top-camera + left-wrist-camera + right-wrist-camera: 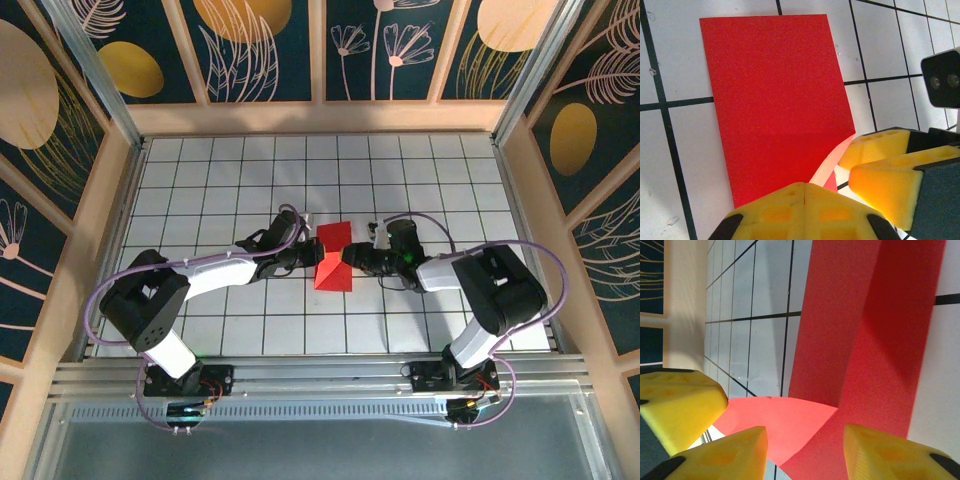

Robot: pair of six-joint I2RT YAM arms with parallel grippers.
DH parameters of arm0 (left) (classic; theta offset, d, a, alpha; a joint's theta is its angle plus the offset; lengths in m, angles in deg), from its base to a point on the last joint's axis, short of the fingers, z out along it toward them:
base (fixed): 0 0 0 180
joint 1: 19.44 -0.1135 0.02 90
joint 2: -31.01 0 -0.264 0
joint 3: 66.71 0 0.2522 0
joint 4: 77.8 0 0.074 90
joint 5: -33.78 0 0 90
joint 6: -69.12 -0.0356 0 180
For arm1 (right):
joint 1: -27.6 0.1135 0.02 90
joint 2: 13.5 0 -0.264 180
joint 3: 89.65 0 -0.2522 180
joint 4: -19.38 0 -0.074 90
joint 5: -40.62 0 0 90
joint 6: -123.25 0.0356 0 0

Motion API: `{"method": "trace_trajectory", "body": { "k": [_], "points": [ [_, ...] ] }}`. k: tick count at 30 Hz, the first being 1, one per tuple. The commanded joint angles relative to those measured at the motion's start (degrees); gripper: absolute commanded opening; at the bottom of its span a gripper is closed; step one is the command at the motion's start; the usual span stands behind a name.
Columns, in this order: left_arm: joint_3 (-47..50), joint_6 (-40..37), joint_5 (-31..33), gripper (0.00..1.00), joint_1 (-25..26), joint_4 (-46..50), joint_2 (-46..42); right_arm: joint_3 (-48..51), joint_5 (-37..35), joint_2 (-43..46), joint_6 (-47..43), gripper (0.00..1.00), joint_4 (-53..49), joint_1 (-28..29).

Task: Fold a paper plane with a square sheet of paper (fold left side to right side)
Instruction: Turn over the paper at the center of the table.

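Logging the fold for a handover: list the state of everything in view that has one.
Red paper sheet: lying flat on the table, one corner curled up.
Left end effector: shut, tips at the sheet's edge.
Right end effector: open, the curled corner between its fingers.

And here we are in a robotics lab test cell, no doubt about it. A white table (420, 180) ruled in a black grid sits boxed in by metal posts (95, 75) and pale wooden framing. Decorative panels (260, 45), dark blue with gold flowers, wall it off on three sides. At the table's near edge runs a metal rail (320, 385), with the left arm (215, 272) and right arm (480, 280) bolted to it, cables looping.
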Motion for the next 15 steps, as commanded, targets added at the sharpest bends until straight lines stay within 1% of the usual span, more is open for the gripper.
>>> {"method": "trace_trajectory", "body": {
  "k": [1, 7, 13, 15],
  "points": [
    [0.67, 0.7, 1.19, 0.0, -0.49, -0.17, -1.1, -2.05, 0.12, -1.47, 0.31, 0.42, 3.84, 0.94],
    [0.66, 0.79, 1.54, 0.0, -0.42, 0.16, -0.68, -2.56, -0.24, -3.81, 0.0, 0.38, 5.57, 1.16],
    [0.67, 0.86, 2.2, 0.0, -0.42, 0.61, -0.22, -3.07, -1.18, -5.3, -0.45, 0.31, 6.74, 1.43],
    [0.67, 0.79, 2.4, 0.0, -0.42, 0.7, 0.04, -3.47, -1.46, -5.72, -0.57, 0.27, 7.09, 1.61]
  ]
}}
